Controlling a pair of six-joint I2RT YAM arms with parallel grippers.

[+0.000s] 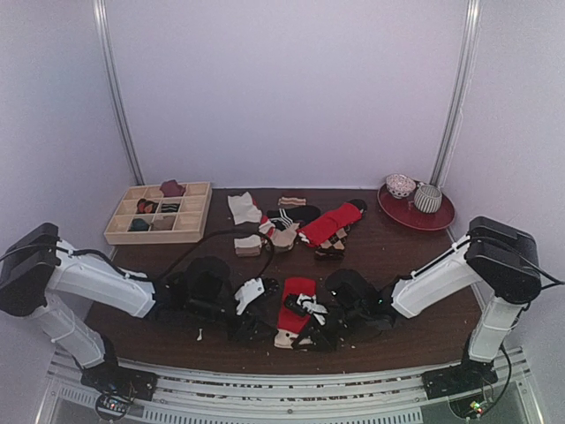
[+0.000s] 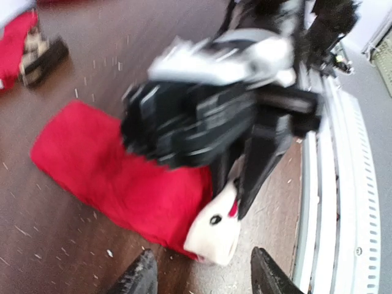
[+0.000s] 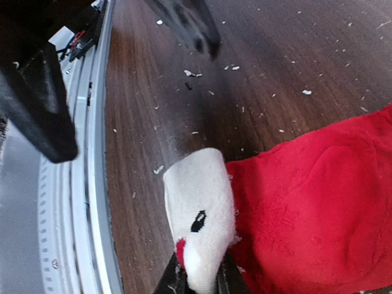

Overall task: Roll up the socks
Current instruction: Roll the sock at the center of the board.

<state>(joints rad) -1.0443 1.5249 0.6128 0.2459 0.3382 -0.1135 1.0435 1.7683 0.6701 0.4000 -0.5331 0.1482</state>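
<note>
The red sock [image 1: 297,302] lies at the near edge of the table [image 1: 397,256]. The right gripper [image 3: 199,280] is clamped on its cream end [image 3: 199,208], probably to start the roll. The left gripper [image 2: 205,275] hovers just beside it, jaws spread and empty, likely ready to assist.

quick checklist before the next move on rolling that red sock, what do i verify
1. Right gripper on the cream end: ok, its fingers pinch it.
2. Left gripper open and empty: ok, nothing between its fingers.
3. Red sock lying flat on the table: ok.
4. Roll begun: not ok, the sock lies unrolled.
5. Clearance between the two grippers: cannot tell, the left wrist view is blurred there.
</note>
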